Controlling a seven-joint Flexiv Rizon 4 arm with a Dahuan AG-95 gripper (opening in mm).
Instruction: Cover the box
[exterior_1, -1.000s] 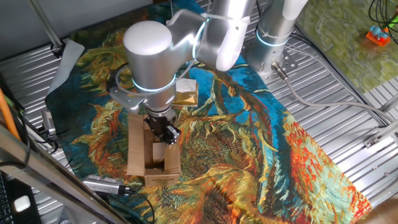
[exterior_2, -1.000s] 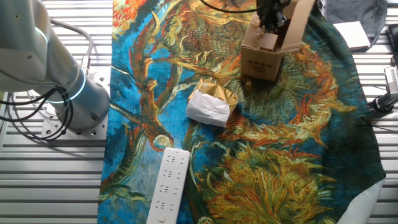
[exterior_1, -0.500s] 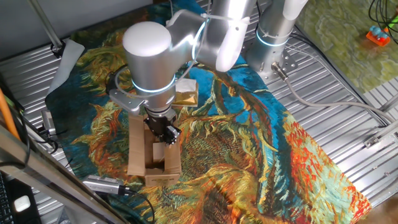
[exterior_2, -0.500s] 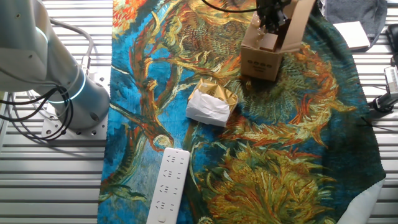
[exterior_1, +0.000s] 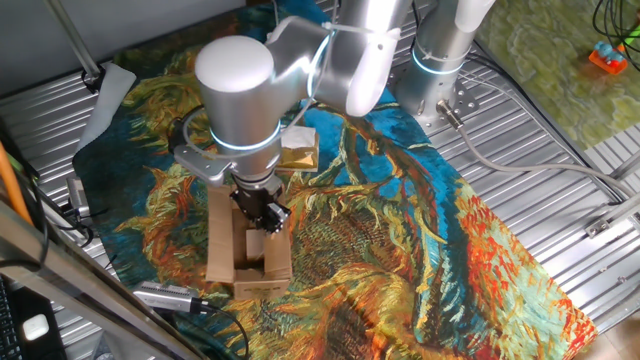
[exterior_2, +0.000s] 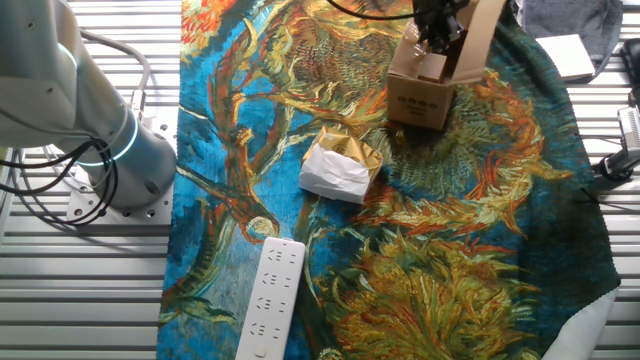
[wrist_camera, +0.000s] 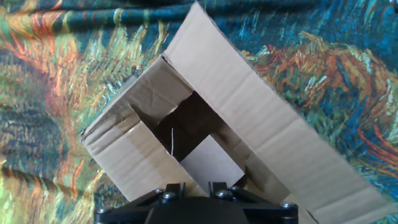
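Pincer (exterior_1: 262, 212) low over open brown box (exterior_1: 245, 248), grip state unclear, 1 long flap raised

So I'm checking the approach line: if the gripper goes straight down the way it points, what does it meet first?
Most likely the small brown cardboard box: the gripper points into its partly open top, near a folded-in inner flap, though depth is unclear.
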